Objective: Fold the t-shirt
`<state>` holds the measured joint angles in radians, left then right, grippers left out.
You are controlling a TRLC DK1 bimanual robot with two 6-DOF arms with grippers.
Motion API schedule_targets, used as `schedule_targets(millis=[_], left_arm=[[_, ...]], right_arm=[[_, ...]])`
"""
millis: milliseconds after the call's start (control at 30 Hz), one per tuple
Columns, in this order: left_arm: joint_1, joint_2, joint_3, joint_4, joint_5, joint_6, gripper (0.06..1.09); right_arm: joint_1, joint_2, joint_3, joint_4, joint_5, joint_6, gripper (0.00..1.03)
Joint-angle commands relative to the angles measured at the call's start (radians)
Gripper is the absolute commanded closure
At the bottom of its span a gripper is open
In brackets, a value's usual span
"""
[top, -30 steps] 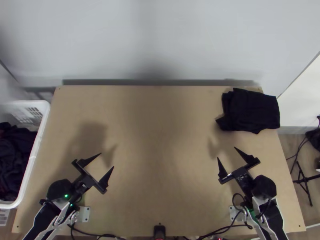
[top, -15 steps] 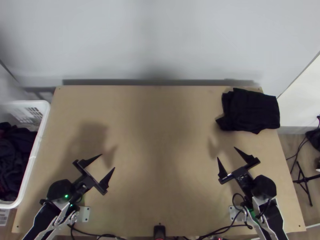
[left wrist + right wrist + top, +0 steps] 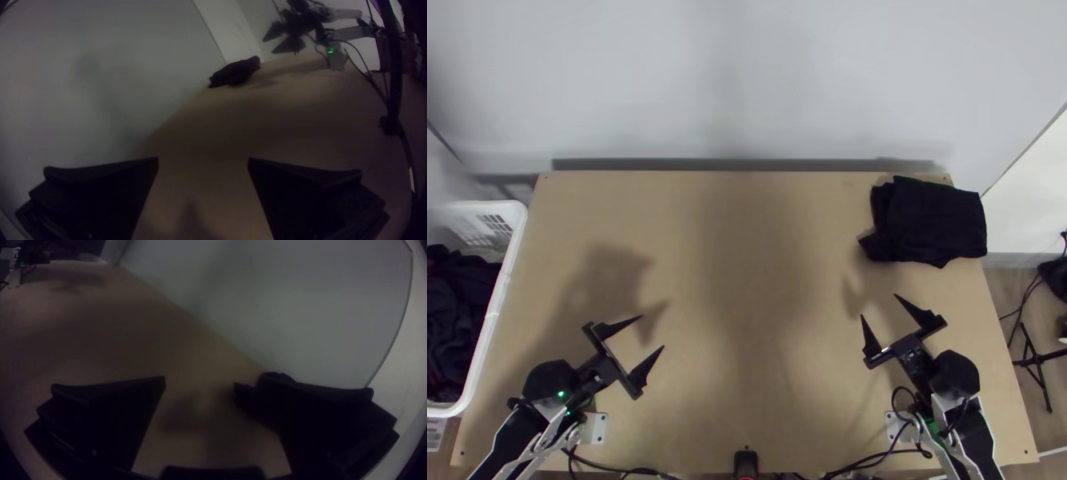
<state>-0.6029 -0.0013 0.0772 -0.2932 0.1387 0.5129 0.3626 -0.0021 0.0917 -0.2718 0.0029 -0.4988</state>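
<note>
The black t-shirt (image 3: 931, 222) lies folded in a compact, roughly rectangular bundle at the table's far right corner, a small piece poking out at its left side. In the left wrist view the dark cloth (image 3: 235, 72) is seen far off. My left gripper (image 3: 653, 332) stands open over the table's near left part, well away from it; its two fingers are spread in the left wrist view (image 3: 203, 159). My right gripper (image 3: 879, 305) is open too, nearer than the bundle, holding nothing. In the right wrist view, the right gripper (image 3: 200, 380) partly covers the dark cloth (image 3: 249, 398).
A white basket (image 3: 497, 296) with dark clothes stands beside the table's left edge. The wooden table (image 3: 747, 264) has bare surface between the arms. Cables run along its near edge, by a small black device (image 3: 745, 464). A pale wall rises behind.
My left gripper has shifted slightly to the right and toward the near edge, still open. The right gripper and the folded bundle have stayed where they were.
</note>
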Motion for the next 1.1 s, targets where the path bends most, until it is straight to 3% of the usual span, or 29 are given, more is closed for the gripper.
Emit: schedule_targets(millis=[0,100,333,600,800,933,1067], left_arm=[[-0.058,0.0,0.001,-0.011,0.047,0.001,0.11],[-0.06,0.001,0.001,-0.007,-0.016,0.101,0.11],[-0.029,0.003,-0.002,0.02,-0.116,0.096,0.11],[0.192,0.001,0.004,0.091,-0.157,0.042,0.11],[0.529,0.0,0.026,0.135,-0.175,0.045,0.11],[0.756,0.0,0.064,0.12,-0.175,0.038,0.11],[0.894,0.006,0.096,0.137,-0.175,0.05,0.11]], right_arm=[[0.082,-0.001,0.0,0.0,0.0,-0.004,0.05],[0.084,-0.003,0.003,0.033,0.017,-0.014,0.05],[0.067,-0.001,0.003,0.075,0.155,-0.089,0.05],[0.036,0.025,0.006,0.105,0.209,-0.087,0.05],[-0.037,0.082,0.046,0.163,0.212,-0.115,0.05],[-0.117,0.283,0.131,0.233,0.21,-0.06,0.05],[-0.171,0.545,0.278,0.27,0.212,0.052,0.05]])
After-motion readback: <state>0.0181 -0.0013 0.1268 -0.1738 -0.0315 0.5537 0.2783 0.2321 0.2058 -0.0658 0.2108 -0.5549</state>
